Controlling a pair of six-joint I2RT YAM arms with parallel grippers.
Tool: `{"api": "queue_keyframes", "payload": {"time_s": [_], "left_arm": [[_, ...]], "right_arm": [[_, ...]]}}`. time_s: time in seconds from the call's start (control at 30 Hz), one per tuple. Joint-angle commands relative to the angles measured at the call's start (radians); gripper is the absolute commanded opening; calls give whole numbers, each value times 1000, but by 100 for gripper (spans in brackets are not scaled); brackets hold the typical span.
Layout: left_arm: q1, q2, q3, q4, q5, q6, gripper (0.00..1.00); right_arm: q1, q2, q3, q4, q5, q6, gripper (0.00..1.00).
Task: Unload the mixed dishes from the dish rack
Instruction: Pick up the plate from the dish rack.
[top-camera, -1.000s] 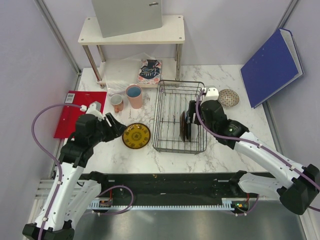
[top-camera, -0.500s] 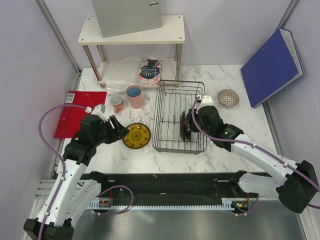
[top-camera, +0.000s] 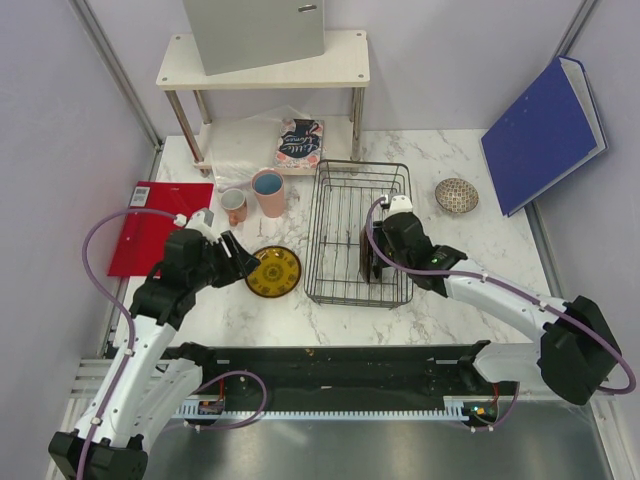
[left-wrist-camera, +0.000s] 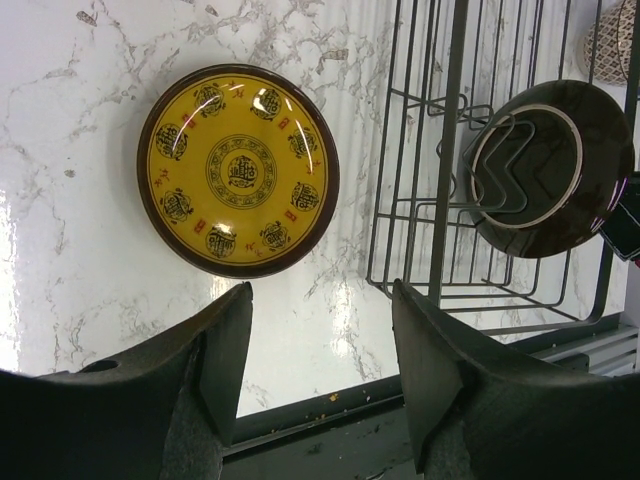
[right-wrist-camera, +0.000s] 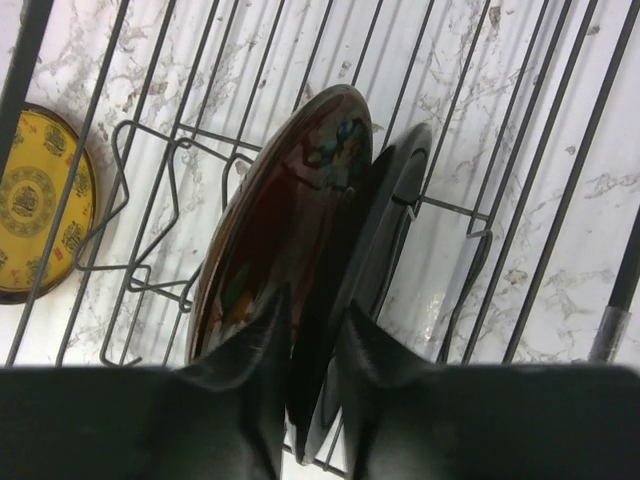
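1. The overhead view is bright and even, lit from above. The white marble counter shows only short, soft shadows beside the dark wire dish rack.
2. In the left wrist view, the glossy yellow plate with a dark rim carries small white glare spots near its upper edge. The counter beneath it shines in pale streaks.
3. The black left end effector is soft and out of focus along the bottom of that view.
4. In the right wrist view, the shiny dark red floral plate shows smeared bluish reflections. The right end effector is a blurred, featureless black mass.
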Motion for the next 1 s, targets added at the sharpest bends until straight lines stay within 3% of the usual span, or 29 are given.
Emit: {"api": "queue_keyframes", "payload": {"time_s": [0.0, 0.07, 0.17, 0.63, 0.83, 0.97], "left_arm": [[-6, 0, -1, 41, 22, 25, 64], [-4, 5, -1, 44, 24, 25, 64], [-6, 9, -3, 47, 27, 26, 63], [-4, 26, 3, 59, 24, 28, 63], [-6, 37, 23, 59, 21, 34, 61], [-6, 55, 35, 70, 59, 29, 58]], "right_arm": [[-5, -7, 5, 36, 27, -11, 23], [-5, -31, 2, 31, 32, -15, 14], [-5, -73, 5, 11, 38, -32, 9], [-3, -257, 191, -194, 1, -121, 1], [-3, -363, 215, -131, -175, -234, 0], [7, -467, 75, 35, -364, -372, 0]]}}
